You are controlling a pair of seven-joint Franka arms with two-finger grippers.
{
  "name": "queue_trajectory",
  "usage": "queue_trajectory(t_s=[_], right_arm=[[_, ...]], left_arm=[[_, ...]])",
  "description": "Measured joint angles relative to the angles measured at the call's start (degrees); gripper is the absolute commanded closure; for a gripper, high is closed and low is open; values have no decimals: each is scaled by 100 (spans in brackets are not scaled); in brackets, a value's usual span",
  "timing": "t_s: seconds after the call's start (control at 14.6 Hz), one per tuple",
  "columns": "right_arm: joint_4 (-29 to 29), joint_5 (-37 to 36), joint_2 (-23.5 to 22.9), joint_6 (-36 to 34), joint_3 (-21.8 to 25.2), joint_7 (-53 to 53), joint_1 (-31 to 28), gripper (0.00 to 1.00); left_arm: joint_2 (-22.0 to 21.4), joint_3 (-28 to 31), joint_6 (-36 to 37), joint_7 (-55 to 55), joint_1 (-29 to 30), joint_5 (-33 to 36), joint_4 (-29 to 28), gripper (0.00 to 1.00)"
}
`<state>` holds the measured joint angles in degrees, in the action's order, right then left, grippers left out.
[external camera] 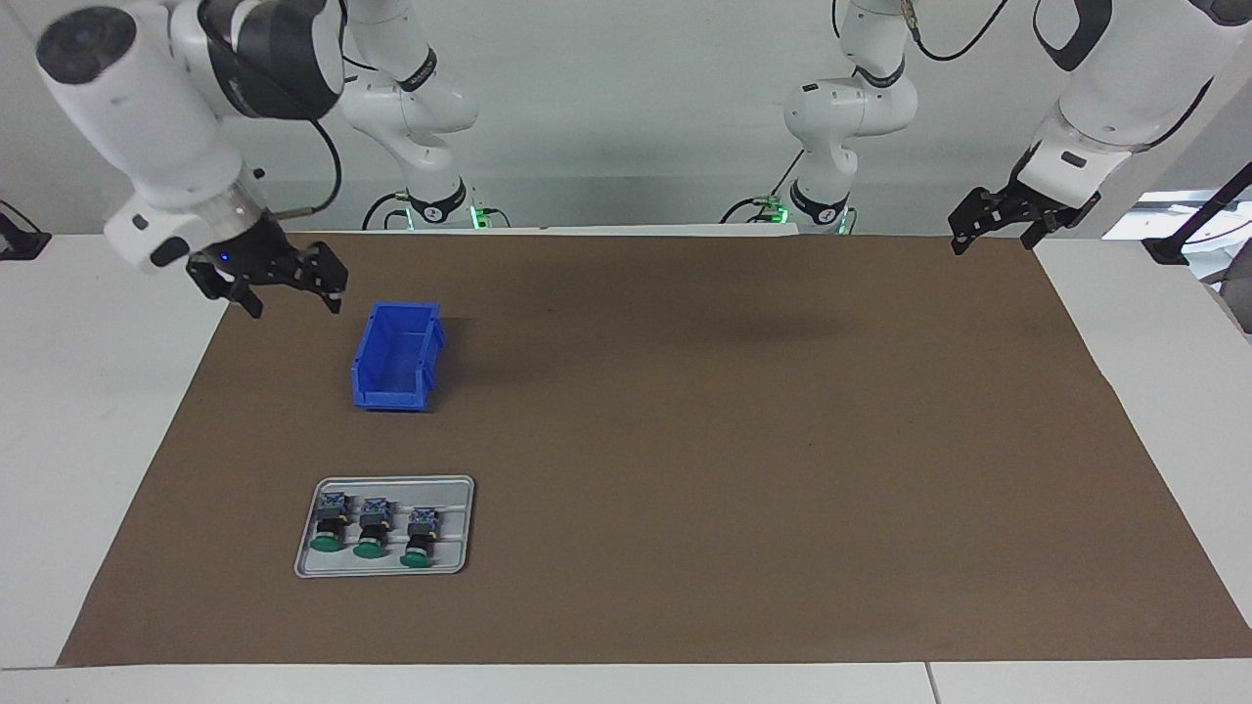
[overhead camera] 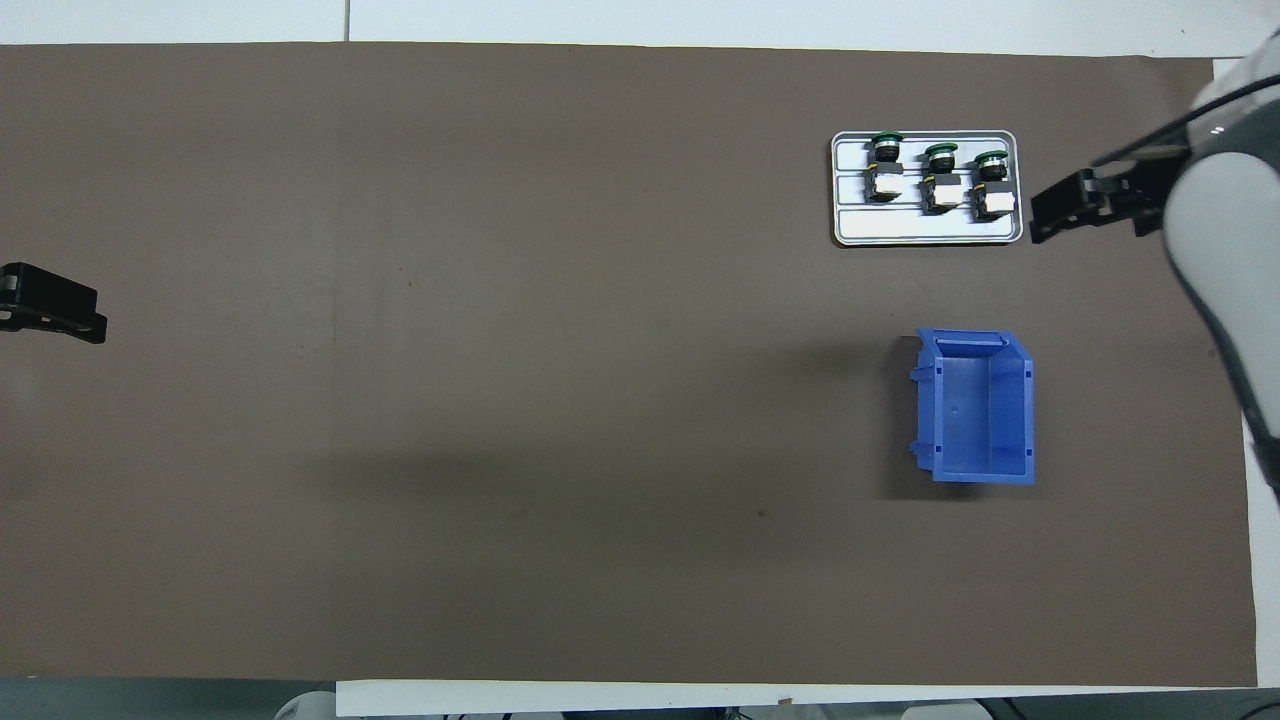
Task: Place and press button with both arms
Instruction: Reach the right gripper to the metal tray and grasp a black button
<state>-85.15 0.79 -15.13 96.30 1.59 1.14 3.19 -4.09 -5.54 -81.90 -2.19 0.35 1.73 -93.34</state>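
Note:
Three alike green-capped buttons (external camera: 372,529) lie side by side in a small grey tray (external camera: 456,489), far from the robots toward the right arm's end; they also show in the overhead view (overhead camera: 940,178), in the tray (overhead camera: 920,230). My right gripper (external camera: 290,298) is open and empty, up in the air over the mat's edge. In the overhead view the right gripper (overhead camera: 1040,220) shows beside the tray. My left gripper (external camera: 993,238) is open and empty, waiting over the mat's corner at the left arm's end; it also shows in the overhead view (overhead camera: 95,318).
The open-topped blue bin (overhead camera: 975,410) stands empty on the brown mat (external camera: 734,440), nearer to the robots than the tray. White table surface (external camera: 88,391) borders the mat at both ends.

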Motion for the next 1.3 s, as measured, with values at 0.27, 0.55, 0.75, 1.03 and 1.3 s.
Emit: queue_trajectory(t_s=[0.27, 0.55, 0.75, 1.03, 1.3], right_arm=[[427, 172, -1242, 1019, -16, -96, 101, 0], [561, 185, -1924, 1840, -58, -304, 295, 0], [591, 185, -2069, 2069, -54, -324, 308, 0], [592, 185, -2204, 2389, -51, -324, 265, 1], [592, 185, -2347, 2631, -56, -324, 273, 2]], left_arm=[[0, 3, 0, 0, 3, 0, -3, 0], [0, 9, 0, -2, 6, 0, -5, 0], [0, 9, 0, -2, 6, 0, -7, 0], [0, 7, 0, -2, 3, 0, -7, 0], [0, 6, 0, -1, 2, 0, -7, 0]])
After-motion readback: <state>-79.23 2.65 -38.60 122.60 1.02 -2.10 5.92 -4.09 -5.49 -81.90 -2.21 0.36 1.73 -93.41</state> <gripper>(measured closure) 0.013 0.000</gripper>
